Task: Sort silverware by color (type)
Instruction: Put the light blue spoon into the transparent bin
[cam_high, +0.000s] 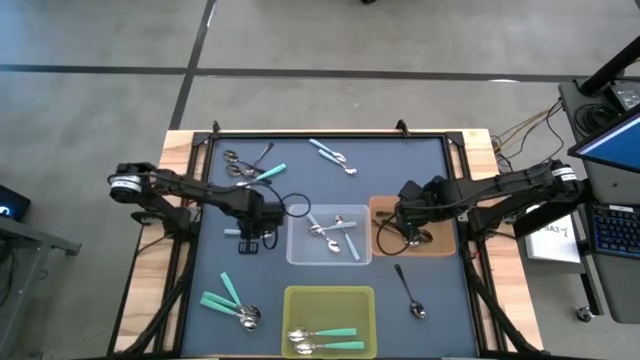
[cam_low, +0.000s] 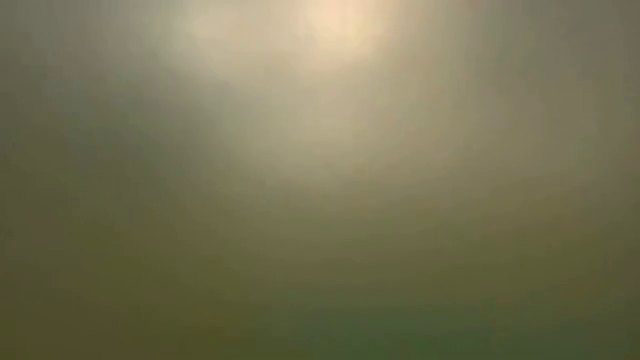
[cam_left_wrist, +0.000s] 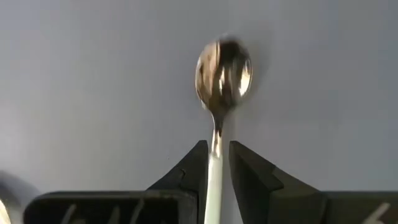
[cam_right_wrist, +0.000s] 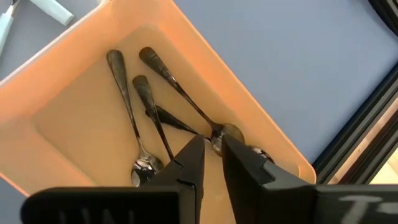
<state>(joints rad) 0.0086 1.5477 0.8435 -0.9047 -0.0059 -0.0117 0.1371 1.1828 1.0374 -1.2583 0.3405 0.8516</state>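
We worked over a dark mat (cam_high: 330, 205) carrying three bins, and we take them first as the largest things. The clear bin (cam_high: 300, 252) sat in the middle with light-blue-handled spoons in it, the brown bin (cam_high: 446, 244) just to its right with dark spoons (cam_right_wrist: 134, 115), and the yellow-green bin (cam_high: 296, 302) near the front edge with teal spoons (cam_high: 325, 340).

Loose silverware lay around them: a mixed cluster at the far left (cam_high: 250, 168), two light blue spoons (cam_high: 332, 155) at the far middle, teal ones at the near left (cam_high: 230, 303), and one dark spoon (cam_high: 409, 290) in front of the brown bin.

Our left gripper (cam_left_wrist: 216, 165) hung over bare mat, just left of the clear bin, slightly open above the pale handle of a spoon (cam_left_wrist: 222, 78), its bowl pointing away. Our right gripper (cam_right_wrist: 211, 155) hovered inside the brown bin, fingers nearly together above the dark spoons; we could not tell whether it gripped one.

We judged each spoon light, rigid and slick, lying flat and thin. We would take hold across the handle near its middle, where the coloured grip looked less slippery than the polished bowl.
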